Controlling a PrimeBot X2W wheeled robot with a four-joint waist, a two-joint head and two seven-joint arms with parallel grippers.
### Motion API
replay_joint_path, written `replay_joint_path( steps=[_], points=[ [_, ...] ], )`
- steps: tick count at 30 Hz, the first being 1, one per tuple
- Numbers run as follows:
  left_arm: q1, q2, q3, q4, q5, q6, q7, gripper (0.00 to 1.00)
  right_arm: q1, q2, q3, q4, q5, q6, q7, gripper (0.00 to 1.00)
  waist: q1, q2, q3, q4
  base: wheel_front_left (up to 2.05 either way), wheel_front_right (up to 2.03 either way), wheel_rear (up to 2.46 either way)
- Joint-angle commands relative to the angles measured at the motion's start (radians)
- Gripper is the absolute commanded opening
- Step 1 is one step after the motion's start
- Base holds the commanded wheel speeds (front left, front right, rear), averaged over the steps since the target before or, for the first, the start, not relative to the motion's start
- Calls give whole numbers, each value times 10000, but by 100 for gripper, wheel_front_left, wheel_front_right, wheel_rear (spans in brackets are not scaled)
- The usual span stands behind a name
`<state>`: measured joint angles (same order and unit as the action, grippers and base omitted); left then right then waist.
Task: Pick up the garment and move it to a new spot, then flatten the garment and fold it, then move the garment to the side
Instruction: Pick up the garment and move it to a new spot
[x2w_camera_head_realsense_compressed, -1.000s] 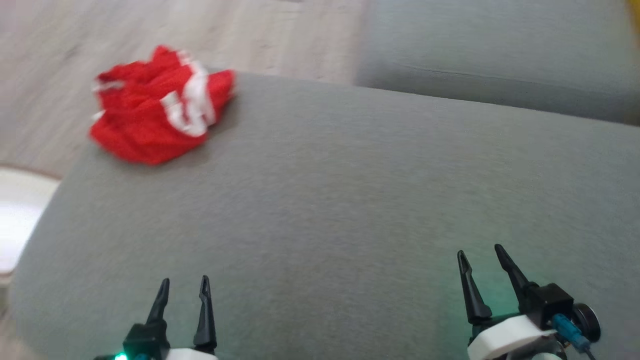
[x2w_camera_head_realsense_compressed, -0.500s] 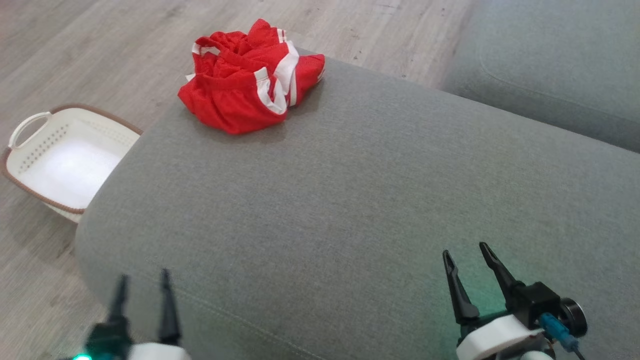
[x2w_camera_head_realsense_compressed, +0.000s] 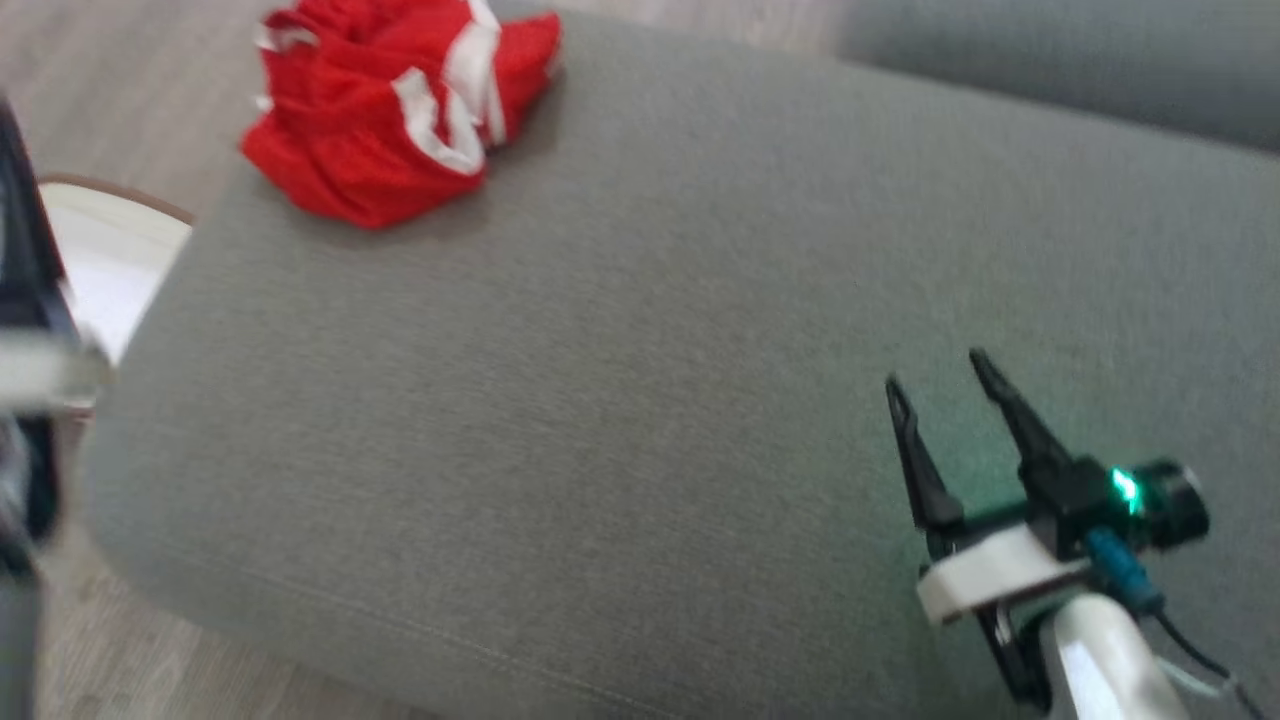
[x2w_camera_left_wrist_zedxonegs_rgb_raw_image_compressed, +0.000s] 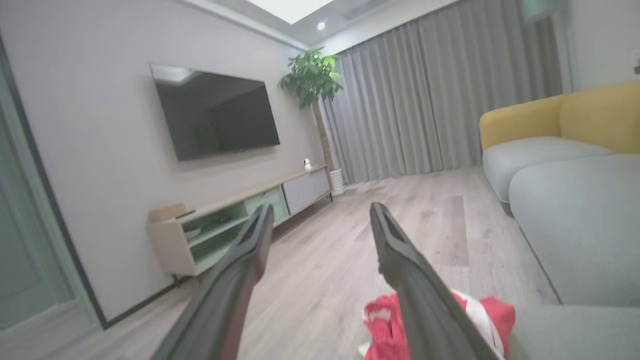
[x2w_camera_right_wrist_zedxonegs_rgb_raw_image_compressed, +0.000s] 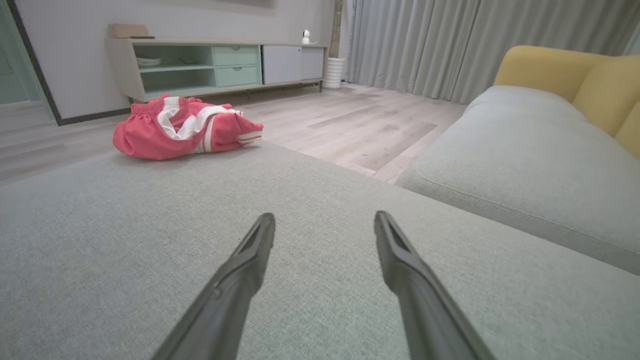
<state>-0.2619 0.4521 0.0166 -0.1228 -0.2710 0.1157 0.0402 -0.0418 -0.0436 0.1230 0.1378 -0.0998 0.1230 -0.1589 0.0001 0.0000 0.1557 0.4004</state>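
Garment (x2w_camera_head_realsense_compressed: 390, 110): a crumpled red-and-white heap at the far left corner of the cushion (x2w_camera_head_realsense_compressed: 640, 350), unmoved; only our view has swung.
Left gripper (x2w_camera_left_wrist_zedxonegs_rgb_raw_image_compressed: 321, 209): fingers spread and empty; it has left the near edge and now points over the garment, apart from it.
Right gripper (x2w_camera_head_realsense_compressed: 935, 370): spread, empty, near the right edge.
Meaning: we judge the pick-up reach has begun.

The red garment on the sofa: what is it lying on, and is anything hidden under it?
The red garment lies crumpled on the grey cushion, near its far corner. Grey fabric shows along its near side; whatever is directly beneath the heap is covered.
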Motion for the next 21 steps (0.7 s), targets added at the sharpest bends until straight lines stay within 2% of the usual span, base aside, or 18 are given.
replay_joint_path(
  steps=[1,5,6,9,10,15,21],
  points=[
    [-1647,752,272,-3,-94,-332,433,100,-704,-66,269,-661,-236,77,184,100,-1,0,1043,-735,0,0,0],
    [-3876,1173,64,1130,-273,-737,1154,100,-1223,-66,577,-1160,-536,77,554,100,-1,0,1947,-1372,0,0,0],
    [-3876,1173,64,1130,-273,-737,1154,100,-1223,-66,577,-1160,-536,77,554,100,-1,0,1947,-1372,0,0,0],
    [-5007,1318,-203,2290,-356,-1053,1554,100,-1484,-66,662,-1501,-741,77,716,100,-1,0,2518,-1772,0,0,0],
    [-5462,1333,-401,3150,-440,-1293,1768,100,-1575,-66,659,-1675,-833,77,788,100,-1,0,2822,-1988,0,0,0],
    [-5895,1395,-1041,5109,-274,-1759,2080,100,-1543,-66,508,-1941,-948,77,888,100,-1,0,3332,-2344,0,0,0],
    [-6050,1356,-1386,6743,-284,-1976,2056,100,-1480,-66,477,-2104,-970,77,897,100,-1,0,3707,-2602,0,0,0]
  ],
)
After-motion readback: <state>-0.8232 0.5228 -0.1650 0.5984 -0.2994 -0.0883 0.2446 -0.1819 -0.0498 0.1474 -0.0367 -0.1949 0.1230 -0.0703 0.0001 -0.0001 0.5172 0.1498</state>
